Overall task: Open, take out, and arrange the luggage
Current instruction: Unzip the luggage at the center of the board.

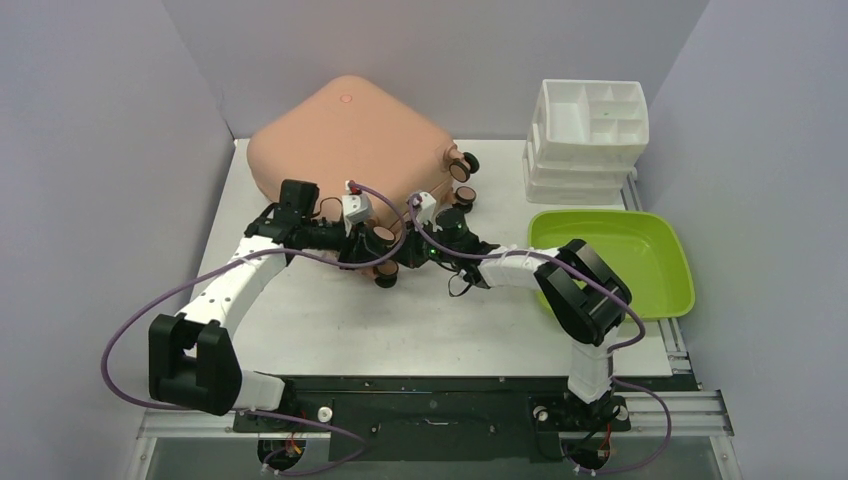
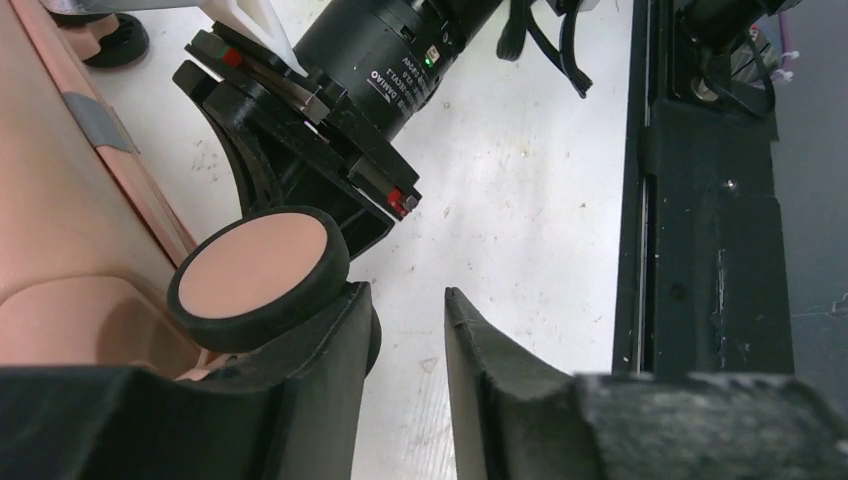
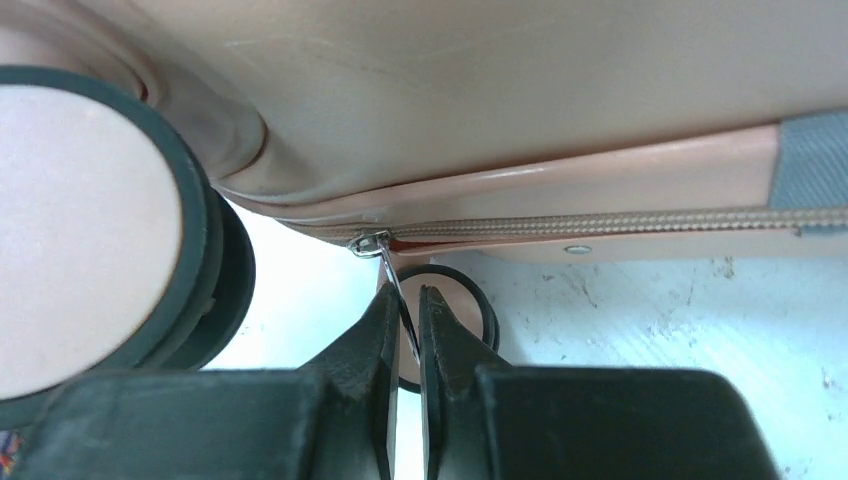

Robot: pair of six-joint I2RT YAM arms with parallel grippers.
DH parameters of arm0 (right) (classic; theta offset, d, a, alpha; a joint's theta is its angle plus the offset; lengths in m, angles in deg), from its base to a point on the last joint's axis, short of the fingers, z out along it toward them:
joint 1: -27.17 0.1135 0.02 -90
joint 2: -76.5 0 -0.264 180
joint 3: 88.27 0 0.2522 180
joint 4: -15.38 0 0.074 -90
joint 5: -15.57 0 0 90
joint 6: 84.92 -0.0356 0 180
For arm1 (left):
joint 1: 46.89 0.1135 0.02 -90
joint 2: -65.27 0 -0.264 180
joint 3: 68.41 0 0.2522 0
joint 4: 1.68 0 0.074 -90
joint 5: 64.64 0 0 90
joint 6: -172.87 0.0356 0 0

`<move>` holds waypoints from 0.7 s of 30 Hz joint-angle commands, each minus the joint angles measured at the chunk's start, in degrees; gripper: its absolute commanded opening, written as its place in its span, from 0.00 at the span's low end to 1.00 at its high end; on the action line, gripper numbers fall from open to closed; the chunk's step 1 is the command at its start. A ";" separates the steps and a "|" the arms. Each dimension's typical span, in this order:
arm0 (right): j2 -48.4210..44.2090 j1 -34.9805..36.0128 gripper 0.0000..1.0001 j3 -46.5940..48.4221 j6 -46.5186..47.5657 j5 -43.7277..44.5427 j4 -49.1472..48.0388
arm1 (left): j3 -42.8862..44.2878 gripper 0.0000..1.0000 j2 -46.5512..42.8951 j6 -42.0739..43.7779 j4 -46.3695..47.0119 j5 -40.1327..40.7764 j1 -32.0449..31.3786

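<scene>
Right gripper [image 3: 404, 300] pinches zipper pull [image 3: 385, 265] of luggage [image 3: 500, 100]; left gripper [image 2: 405, 300] narrow, empty. Thin tab could slip under tug.

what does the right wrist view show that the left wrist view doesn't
Only the right wrist view: the zipper and its zipper pull, pinched in the right gripper. Only the left wrist view: the left gripper, jaws apart with nothing between, the right arm's wrist, and the black rail. Both: the luggage shell, a caster wheel, and the white table.
</scene>
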State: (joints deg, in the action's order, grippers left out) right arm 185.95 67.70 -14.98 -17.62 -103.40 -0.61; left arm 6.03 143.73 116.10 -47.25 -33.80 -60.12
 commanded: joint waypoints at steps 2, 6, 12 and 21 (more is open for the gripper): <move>-3.54 -8.29 0.00 0.04 -5.04 32.54 2.82 | -4.40 0.22 3.10 -0.90 -10.03 8.88 -0.49; -3.92 -8.95 0.00 0.63 -5.41 34.78 5.03 | -5.28 0.13 2.59 -0.89 -10.02 9.30 -0.92; -3.55 -9.68 0.00 2.30 -4.96 38.74 6.69 | -6.88 0.08 1.63 -0.38 -10.22 10.24 -1.31; -1.12 -14.19 0.00 8.96 -5.80 44.54 12.38 | -7.65 0.03 0.80 0.08 -10.58 11.62 -1.34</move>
State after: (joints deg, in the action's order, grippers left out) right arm 183.66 63.00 -9.72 -23.36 -82.70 12.41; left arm 3.21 143.16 116.84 -41.94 -30.39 -61.80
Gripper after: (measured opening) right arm 0.037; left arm 0.041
